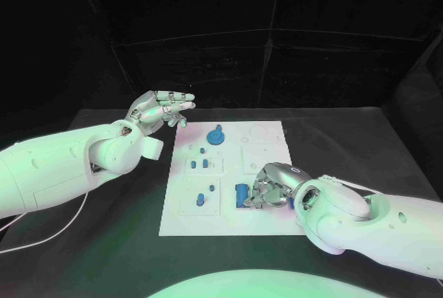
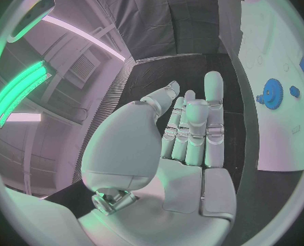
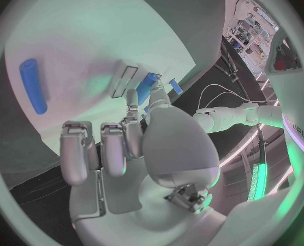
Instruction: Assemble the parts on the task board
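The white task board (image 1: 231, 215) lies in the middle of the black table. A blue gear (image 1: 215, 138) stands at its far end; the left wrist view has the gear (image 2: 271, 93) beyond my fingers. Small blue parts (image 1: 198, 163) sit in the board's left half, one more (image 1: 200, 198) nearer me. My right hand (image 1: 271, 186) is raised over the board's near right part, thumb and a finger above a blue cylinder in its holder; the right wrist view shows that cylinder beyond the fingertips. My left hand (image 1: 162, 109) is raised off the board's far left corner, fingers extended, holding nothing.
A blue cylinder (image 3: 33, 85) lies on the board away from my right hand. An empty rectangular slot (image 3: 124, 81) sits just beside the blue cylinder in its holder. Bare black table (image 1: 111, 234) surrounds the board on all sides. A white cable (image 1: 56, 231) trails under my left arm.
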Controlling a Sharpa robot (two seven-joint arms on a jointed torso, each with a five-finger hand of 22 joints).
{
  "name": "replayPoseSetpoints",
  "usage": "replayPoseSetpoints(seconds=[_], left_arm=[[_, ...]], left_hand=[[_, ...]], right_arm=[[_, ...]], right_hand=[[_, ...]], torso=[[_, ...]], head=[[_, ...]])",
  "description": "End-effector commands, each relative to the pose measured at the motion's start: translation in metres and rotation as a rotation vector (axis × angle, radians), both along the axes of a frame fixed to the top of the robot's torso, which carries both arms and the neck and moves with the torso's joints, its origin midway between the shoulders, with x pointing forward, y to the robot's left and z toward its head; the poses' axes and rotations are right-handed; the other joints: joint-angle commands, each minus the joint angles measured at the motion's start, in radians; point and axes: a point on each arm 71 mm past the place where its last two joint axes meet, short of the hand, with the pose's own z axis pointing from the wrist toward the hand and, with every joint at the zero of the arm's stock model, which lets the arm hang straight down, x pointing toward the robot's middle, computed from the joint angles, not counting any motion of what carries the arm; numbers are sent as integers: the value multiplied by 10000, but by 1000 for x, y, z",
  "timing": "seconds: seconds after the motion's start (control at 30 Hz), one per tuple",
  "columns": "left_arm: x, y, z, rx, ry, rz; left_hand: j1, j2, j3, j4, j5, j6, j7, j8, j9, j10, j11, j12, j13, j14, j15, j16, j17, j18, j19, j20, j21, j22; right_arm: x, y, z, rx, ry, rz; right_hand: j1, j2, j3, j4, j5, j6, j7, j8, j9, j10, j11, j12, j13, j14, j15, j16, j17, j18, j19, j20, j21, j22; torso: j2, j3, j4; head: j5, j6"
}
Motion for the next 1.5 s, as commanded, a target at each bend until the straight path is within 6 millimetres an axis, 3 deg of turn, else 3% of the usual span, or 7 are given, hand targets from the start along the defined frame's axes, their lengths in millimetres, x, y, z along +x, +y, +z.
replayPoseSetpoints(seconds=[0.03,0.33,0.6,0.83,1.0,1.1,1.5], left_arm=[[0,-1,1,-89,-26,-98],[0,0,1,-83,-19,-91],[-1,0,1,-84,-16,-95],[-2,-3,1,-113,-18,-154],[-3,-3,1,-116,-4,-185],[-3,-3,0,-110,10,-196],[-3,-3,-2,-81,46,-201]], left_hand=[[13,72,-61,0,-19,-86,8,60,-11,-72,1,47,-15,-94,8,-37,-10,139,-49,21,-34,-11],[13,72,-61,0,-19,-86,8,60,-11,-72,1,47,-15,-94,8,-37,-10,139,-49,21,-34,-11],[13,72,-61,0,-19,-86,8,60,-11,-72,1,47,-15,-94,8,-37,-10,139,-49,21,-34,-11],[13,72,-61,0,-19,-86,8,60,-11,-72,1,47,-15,-94,8,-37,-10,139,-49,21,-34,-11],[13,72,-61,0,-19,-86,8,60,-11,-72,1,47,-15,-94,8,-37,-10,139,-49,21,-34,-11],[13,72,-61,0,-19,-86,8,60,-11,-72,1,47,-15,-94,8,-37,-10,139,-49,21,-34,-11],[12,85,-84,-5,-20,-94,11,69,-9,-91,4,77,-18,-104,11,-35,-33,139,-44,24,-50,-24]], right_arm=[[0,0,2,106,-228,-70],[-4,-14,9,1035,-352,-230],[-10,-63,16,1103,-116,-967],[-8,-94,18,116,-584,-1394],[-6,-104,14,-628,-481,-1643],[-4,-108,11,-1005,-310,-1693],[-3,-102,4,-1515,153,-1425]], right_hand=[[-10,98,-36,-6,58,56,-46,-34,15,48,-45,-25,437,854,-62,3,1829,-152,1037,-88,30,2635],[-16,117,-199,2,241,-585,223,-529,-146,-35,167,-90,434,820,85,-88,1679,-152,1037,7,30,2635],[294,256,-255,-166,842,-999,494,-1207,-513,-238,403,-410,221,803,295,-139,1610,-152,1037,211,30,2635],[268,255,-353,-161,796,-755,468,-1234,-591,-229,396,-404,238,796,306,-159,1584,-152,1037,246,30,2635],[111,234,-493,-67,750,-625,443,-1269,-653,-262,377,-483,184,778,291,-208,1507,-152,1037,245,30,2635],[-65,208,-637,62,720,-577,433,-1317,-707,-289,372,-541,148,766,286,-246,1454,-152,1037,241,30,2635],[-262,207,-866,354,608,-169,306,-1213,-686,-292,275,-579,141,765,216,-269,1438,-152,1037,190,30,2635]], torso=[[-4,9,11],[-9,4,-1],[-22,-12,-29],[-33,-21,-69],[-31,14,-87],[-23,-12,-42],[-24,-3,-34]], head=[[-3,21],[-22,62],[-176,141],[-323,184],[-329,188],[-387,201],[-366,139]])
